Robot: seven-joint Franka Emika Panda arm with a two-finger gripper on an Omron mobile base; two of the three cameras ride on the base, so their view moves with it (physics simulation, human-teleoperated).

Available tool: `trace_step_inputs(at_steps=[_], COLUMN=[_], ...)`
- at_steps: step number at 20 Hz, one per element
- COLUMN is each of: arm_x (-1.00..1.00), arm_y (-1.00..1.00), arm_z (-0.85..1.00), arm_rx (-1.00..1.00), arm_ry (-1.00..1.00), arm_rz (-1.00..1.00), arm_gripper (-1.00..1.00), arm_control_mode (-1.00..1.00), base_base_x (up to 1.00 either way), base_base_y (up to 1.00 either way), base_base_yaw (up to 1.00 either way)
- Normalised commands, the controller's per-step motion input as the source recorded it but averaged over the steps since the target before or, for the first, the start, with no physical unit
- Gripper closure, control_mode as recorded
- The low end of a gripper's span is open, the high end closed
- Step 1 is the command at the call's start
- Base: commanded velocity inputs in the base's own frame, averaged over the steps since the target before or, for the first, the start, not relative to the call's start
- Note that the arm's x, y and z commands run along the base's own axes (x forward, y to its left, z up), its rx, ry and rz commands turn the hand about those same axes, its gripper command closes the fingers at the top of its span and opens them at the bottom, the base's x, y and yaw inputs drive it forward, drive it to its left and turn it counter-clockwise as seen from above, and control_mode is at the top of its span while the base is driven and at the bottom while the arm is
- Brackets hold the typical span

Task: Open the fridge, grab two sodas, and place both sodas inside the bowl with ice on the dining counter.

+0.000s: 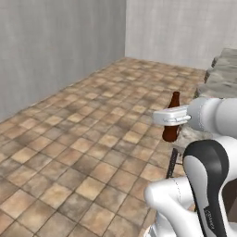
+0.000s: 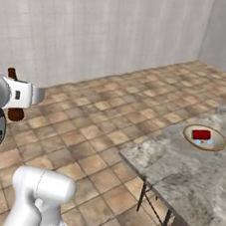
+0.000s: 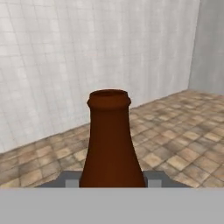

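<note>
I count one small red cylindrical soda can (image 2: 201, 134), lying on its side in the one shallow tan-rimmed whitish bowl (image 2: 216, 146) on the grey-beige marbled dining counter (image 2: 187, 177). My two-finger gripper (image 1: 172, 121) is clamped on one dark brown glass bottle (image 1: 171, 133), upright, neck up, held over the tan tiled floor (image 1: 69, 152) beside the counter's end. Grey walls (image 2: 95, 27) stand behind.
</note>
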Motion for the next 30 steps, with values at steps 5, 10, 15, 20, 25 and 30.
trace_step_inputs(at_steps=[5, 10, 15, 20, 25, 30], arm_x=[0.0, 0.0, 0.0, 0.0, 0.0, 0.0], arm_y=[0.0, 0.0, 0.0, 0.0, 0.0, 0.0], arm_z=[0.0, 0.0, 0.0, 0.0, 0.0, 0.0], arm_rx=[0.0, 0.0, 0.0, 0.0, 0.0, 0.0], arm_ry=[0.0, 0.0, 0.0, 0.0, 0.0, 0.0], arm_rz=[0.0, 0.0, 0.0, 0.0, 0.0, 0.0], arm_gripper=[1.0, 1.0, 1.0, 1.0, 1.0, 1.0], arm_control_mode=[1.0, 1.0, 1.0, 1.0, 1.0, 1.0], base_base_x=[0.68, 0.62, 0.62, 0.6, 0.58, 0.59], base_base_y=[0.55, 0.49, 0.49, 0.45, 0.45, 0.47], base_base_yaw=[-0.54, -0.57, -0.58, -0.6, -0.6, -0.58])
